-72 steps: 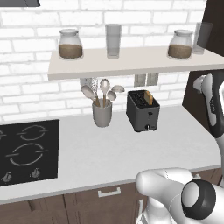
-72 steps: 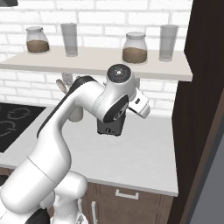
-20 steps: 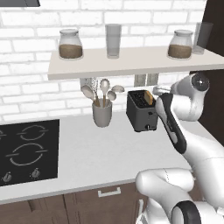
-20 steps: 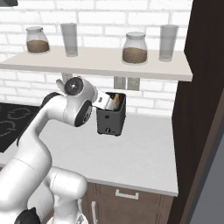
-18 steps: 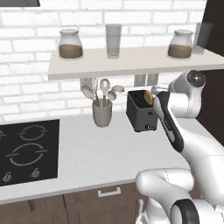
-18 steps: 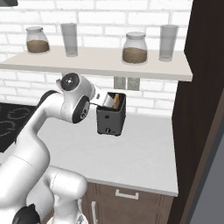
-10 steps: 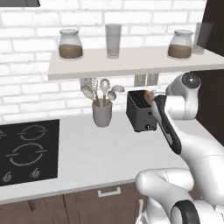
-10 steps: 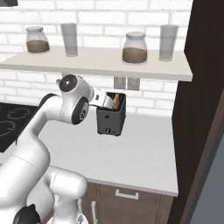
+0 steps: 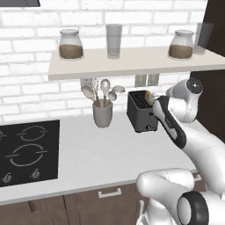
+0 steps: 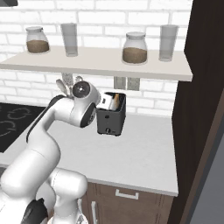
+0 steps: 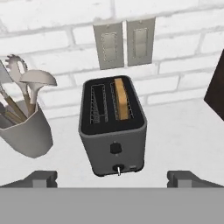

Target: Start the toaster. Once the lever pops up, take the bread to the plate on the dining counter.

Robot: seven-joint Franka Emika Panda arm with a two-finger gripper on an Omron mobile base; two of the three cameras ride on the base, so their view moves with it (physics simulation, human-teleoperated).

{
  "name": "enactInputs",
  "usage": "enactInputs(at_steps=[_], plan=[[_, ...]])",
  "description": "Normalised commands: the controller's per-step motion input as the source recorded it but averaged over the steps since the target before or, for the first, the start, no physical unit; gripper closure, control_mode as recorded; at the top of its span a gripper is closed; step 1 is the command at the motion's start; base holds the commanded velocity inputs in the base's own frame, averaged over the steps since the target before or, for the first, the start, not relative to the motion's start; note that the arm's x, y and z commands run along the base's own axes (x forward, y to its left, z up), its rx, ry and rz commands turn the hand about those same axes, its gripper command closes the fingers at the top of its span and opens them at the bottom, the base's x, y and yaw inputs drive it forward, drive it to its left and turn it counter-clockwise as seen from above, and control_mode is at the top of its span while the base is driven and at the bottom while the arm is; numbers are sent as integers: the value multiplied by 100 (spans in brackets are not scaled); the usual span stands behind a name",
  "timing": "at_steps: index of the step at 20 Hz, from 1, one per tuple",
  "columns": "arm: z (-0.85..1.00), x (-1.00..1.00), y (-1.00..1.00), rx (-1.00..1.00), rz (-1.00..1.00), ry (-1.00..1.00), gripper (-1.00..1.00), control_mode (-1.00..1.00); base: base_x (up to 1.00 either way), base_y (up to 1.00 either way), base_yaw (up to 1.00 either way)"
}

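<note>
Gripper (image 11: 112,177) jaws wide apart, nothing held | toaster (image 11: 113,127) just ahead, on worktop (image 9: 96,149) | bread (image 11: 121,98) upright in right-hand slot | utensil cup (image 11: 24,131) beside toaster

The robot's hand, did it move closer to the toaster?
Yes. The gripper end of the arm swung from the right in toward the toaster, which stayed beside the utensil cup.

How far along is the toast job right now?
Done: the bread sits in the toaster's slot. In hand: the open, empty gripper faces the toaster front, not touching it. Left: start the toaster, then carry the bread to the plate.
</note>
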Motion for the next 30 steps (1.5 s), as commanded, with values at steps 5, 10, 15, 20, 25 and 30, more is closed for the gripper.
enactInputs(at_steps=[5, 10, 15, 20, 25, 30], plan=[[-1, 34, -10, -1, 7, 11, -100, -100, 0, 0, 0], [-5, 34, -6, -2, 2, 7, -100, -100, 0, 0, 0], [-35, 16, -7, -1, 0, 0, -100, -100, 0, 0, 0], [-29, 11, 0, 0, 0, -7, -100, -100, 0, 0, 0], [-4, 26, 0, 1, 0, -6, -100, -100, 0, 0, 0], [-8, 32, -1, 0, -1, -2, -100, -100, 0, 0, 0]])
